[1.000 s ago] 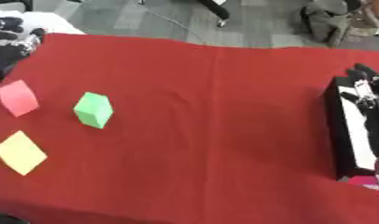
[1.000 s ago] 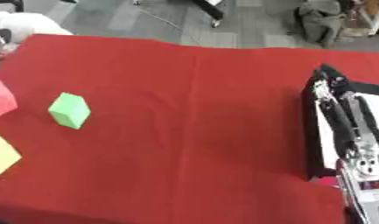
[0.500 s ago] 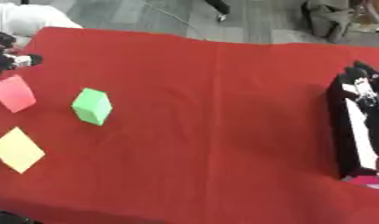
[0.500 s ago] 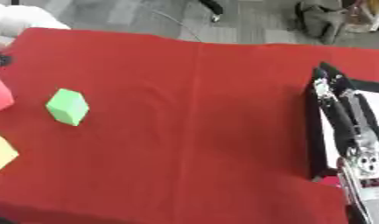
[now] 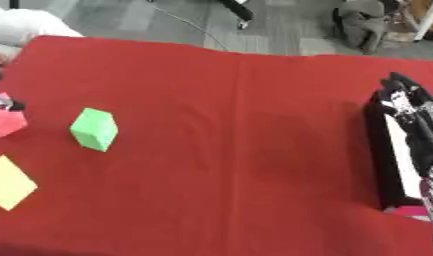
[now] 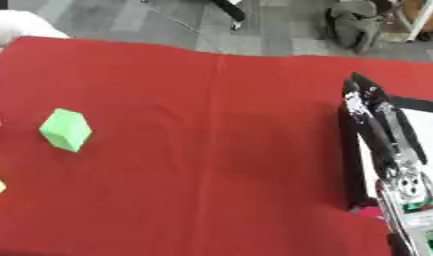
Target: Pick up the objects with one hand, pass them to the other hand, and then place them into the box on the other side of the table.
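The left hand point(image 5: 2, 102) hovers above the pink block point(image 5: 7, 121), fingers unclear, and may knock it off the desk point(image 5: 237, 150).

Both eyes sit up in the robot's head and look down at the red table point(image 5: 237, 150). They are side by side, so both see the green block point(image 5: 94, 129) and the black box point(image 6: 352, 150). The right eye looks a bit further right.

left hand point(image 5: 1, 102) mostly cut off at edge; box point(image 6: 349, 165) interior hidden behind right hand point(image 6: 377, 125)
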